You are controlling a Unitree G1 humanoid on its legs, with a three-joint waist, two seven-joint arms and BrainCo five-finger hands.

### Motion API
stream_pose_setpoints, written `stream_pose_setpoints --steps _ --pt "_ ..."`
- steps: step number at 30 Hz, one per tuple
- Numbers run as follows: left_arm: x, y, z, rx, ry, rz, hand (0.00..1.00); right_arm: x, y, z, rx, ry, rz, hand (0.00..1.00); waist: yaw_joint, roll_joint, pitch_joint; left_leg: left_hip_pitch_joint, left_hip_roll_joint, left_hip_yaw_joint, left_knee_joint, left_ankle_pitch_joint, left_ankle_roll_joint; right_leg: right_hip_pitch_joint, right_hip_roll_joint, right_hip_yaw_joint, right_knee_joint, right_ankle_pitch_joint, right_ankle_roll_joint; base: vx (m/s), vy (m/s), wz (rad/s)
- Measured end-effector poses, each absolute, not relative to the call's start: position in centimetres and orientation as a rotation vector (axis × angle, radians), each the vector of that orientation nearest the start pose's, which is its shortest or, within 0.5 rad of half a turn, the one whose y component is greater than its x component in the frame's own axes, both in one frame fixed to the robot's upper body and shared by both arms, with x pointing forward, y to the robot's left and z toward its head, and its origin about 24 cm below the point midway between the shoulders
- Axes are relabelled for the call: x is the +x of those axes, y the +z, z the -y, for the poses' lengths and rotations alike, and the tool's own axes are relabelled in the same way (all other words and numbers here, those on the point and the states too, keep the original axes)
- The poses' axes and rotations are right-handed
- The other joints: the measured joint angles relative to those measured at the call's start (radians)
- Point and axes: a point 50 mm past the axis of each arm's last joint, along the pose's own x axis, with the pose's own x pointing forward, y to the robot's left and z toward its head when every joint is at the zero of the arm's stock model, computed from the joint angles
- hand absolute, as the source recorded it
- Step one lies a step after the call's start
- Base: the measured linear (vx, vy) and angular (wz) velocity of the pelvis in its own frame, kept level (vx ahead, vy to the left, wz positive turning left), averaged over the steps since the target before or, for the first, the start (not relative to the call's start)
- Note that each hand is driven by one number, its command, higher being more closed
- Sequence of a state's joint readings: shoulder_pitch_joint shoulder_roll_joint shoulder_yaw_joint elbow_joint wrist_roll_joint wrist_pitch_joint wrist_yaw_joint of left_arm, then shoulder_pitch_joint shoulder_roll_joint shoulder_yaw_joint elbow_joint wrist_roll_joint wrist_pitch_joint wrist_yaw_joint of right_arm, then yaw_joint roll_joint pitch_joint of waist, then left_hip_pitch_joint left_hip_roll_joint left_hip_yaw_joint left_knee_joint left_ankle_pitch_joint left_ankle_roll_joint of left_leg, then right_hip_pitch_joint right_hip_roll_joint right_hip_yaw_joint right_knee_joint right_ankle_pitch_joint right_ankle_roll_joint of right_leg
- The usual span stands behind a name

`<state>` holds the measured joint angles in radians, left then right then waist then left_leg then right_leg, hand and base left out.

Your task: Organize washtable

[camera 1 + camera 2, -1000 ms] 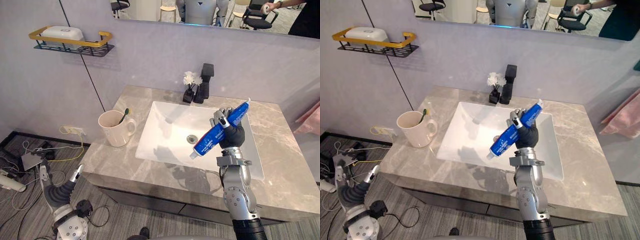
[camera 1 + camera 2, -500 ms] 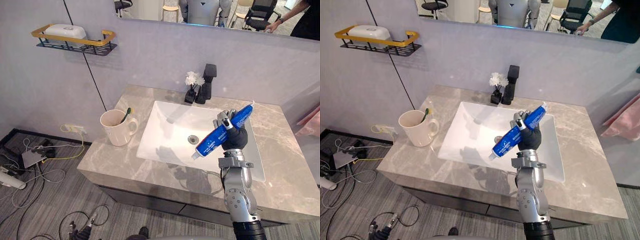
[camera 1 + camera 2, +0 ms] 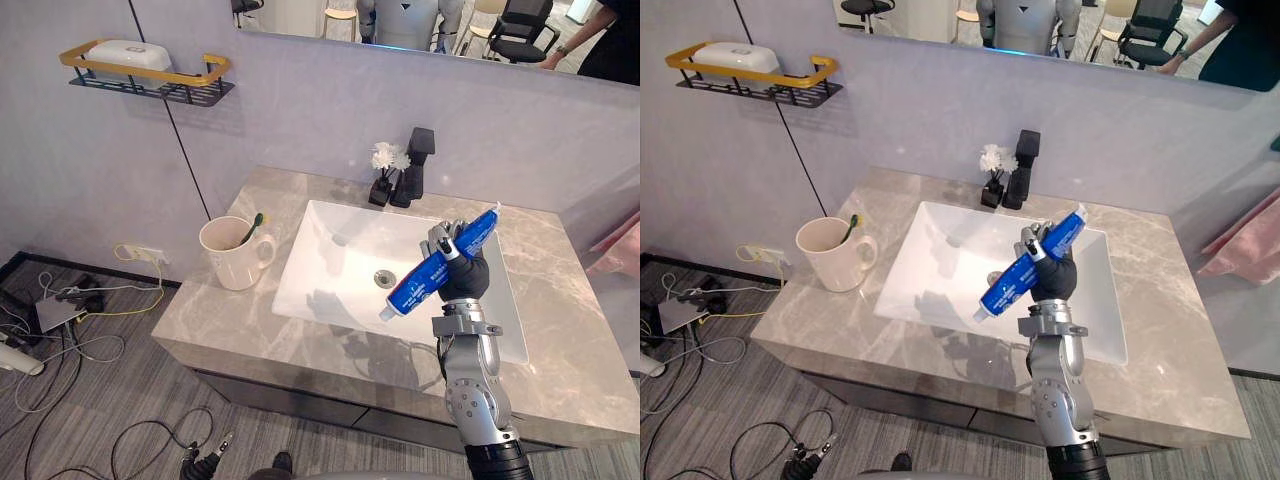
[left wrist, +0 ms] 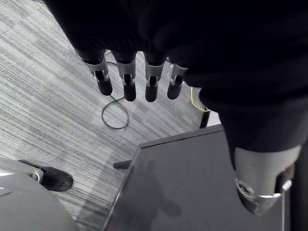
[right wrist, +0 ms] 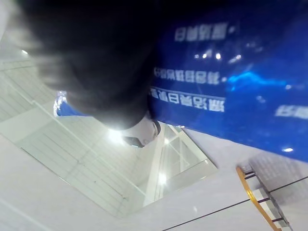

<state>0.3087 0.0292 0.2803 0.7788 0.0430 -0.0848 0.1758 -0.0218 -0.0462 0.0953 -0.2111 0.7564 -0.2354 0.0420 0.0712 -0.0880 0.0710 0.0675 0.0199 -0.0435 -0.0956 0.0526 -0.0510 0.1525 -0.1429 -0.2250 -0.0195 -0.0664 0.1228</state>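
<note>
Right hand [image 3: 463,274] clasps a slanted blue toothpaste tube [image 3: 424,280], white cap lowest, above the sink [image 3: 325,262]; left hand [image 4: 126,83] fingers straight, empty.

A white box [image 3: 125,53] sat in a yellow-railed shelf [image 3: 205,72] on the wall, level with the mirror's [image 3: 300,15] lower-left corner. Cables [image 3: 135,300] trailed over the floor below. A pink cloth [image 3: 618,245] hung at far right.

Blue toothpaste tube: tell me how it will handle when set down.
The blue toothpaste tube looks soft-walled, so the right hand curled round it probably dents it. It is long and slim with a small white cap, so it would likely tip if stood on end. Its glossy skin may slip.
</note>
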Motion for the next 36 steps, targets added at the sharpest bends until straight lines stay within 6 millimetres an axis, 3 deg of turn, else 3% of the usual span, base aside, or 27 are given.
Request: stream_pose_setpoints --steps 10,15,17,36 --pt "6.4 -14.5 -22.7 0.105 0.431 -0.981 0.00 26.4 15.0 13.4 0.676 0.195 0.560 1.00 0.025 -0.011 0.004 -0.007 0.000 -0.016 -0.001 0.005 -0.001 0.001 0.001 -0.016 0.002 0.000 0.000 -0.03 -0.016 0.05" --pt "6.8 -14.4 -23.0 0.133 0.406 -0.974 0.00 27.2 17.7 11.1 0.641 0.289 0.628 1.00 0.032 -0.027 0.014 -0.023 0.000 -0.040 -0.001 0.016 -0.002 0.001 0.004 -0.039 0.003 -0.001 0.001 -0.03 -0.024 0.13" --pt "7.2 -14.3 -23.0 0.138 0.399 -0.968 0.00 27.5 17.9 10.6 0.612 0.303 0.631 1.00 0.052 -0.032 0.015 -0.024 0.000 -0.041 -0.001 0.016 -0.002 0.001 0.004 -0.040 0.004 -0.001 0.001 -0.02 -0.013 0.03" --pt "7.4 -14.2 -23.6 0.223 0.319 -0.973 0.00 28.9 23.8 6.9 0.366 0.356 0.827 1.00 0.114 -0.074 0.045 -0.084 -0.002 -0.121 -0.006 0.048 -0.009 -0.018 0.010 -0.114 0.017 -0.003 0.002 -0.04 -0.020 0.13"
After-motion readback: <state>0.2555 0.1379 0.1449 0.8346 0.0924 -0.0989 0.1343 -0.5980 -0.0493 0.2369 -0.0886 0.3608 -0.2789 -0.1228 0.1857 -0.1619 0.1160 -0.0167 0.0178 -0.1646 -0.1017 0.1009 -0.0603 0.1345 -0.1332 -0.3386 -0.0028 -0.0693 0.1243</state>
